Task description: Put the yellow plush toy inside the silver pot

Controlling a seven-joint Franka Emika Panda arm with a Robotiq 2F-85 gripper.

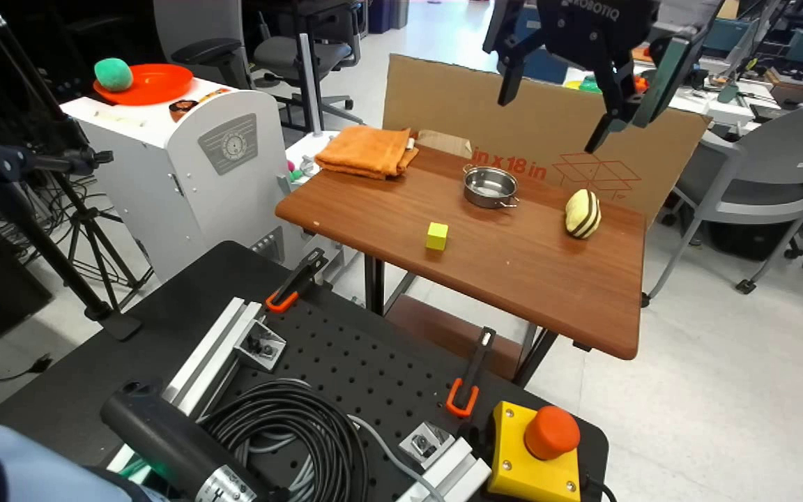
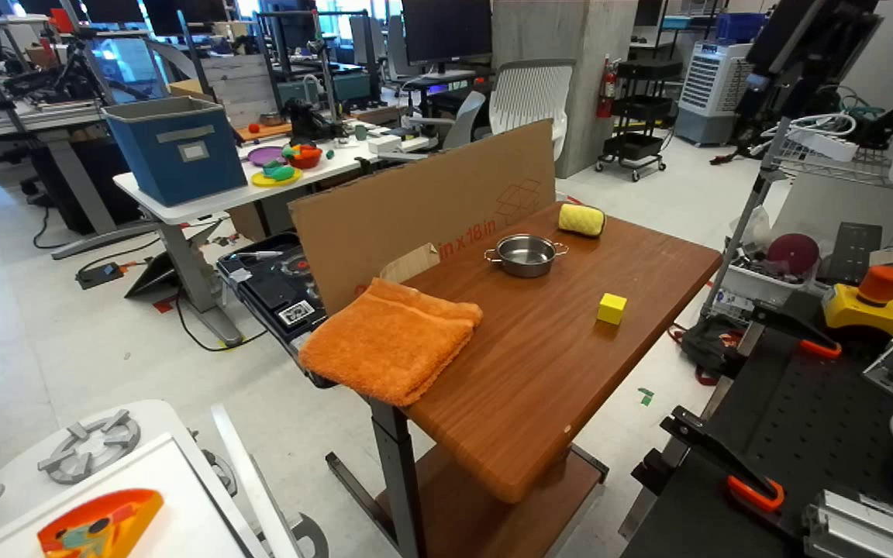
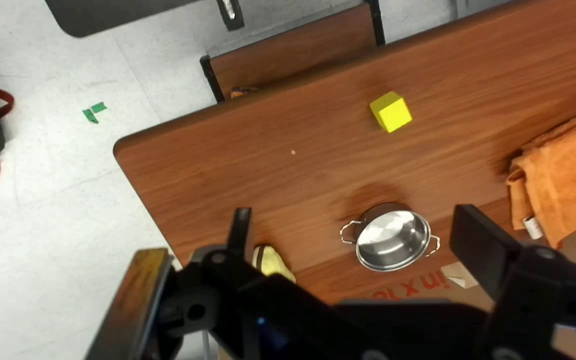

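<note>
The yellow plush toy (image 1: 583,213) with dark stripes lies on the brown table near its far right end in an exterior view. It also shows in an exterior view (image 2: 581,220) by the cardboard. In the wrist view the toy (image 3: 272,261) is partly hidden behind a gripper finger. The silver pot (image 1: 490,186) stands upright on the table with nothing in it; it shows in an exterior view (image 2: 525,256) and in the wrist view (image 3: 393,240). My gripper (image 1: 549,124) is open and empty, high above the table. In the wrist view the pot appears between the gripper's fingers (image 3: 352,211).
A yellow block (image 1: 437,236) sits on the table (image 1: 513,265) near the front edge. A folded orange cloth (image 2: 392,341) lies at one end. A cardboard sheet (image 1: 436,104) stands along the back edge. A black bench with an emergency stop (image 1: 552,432) is in front.
</note>
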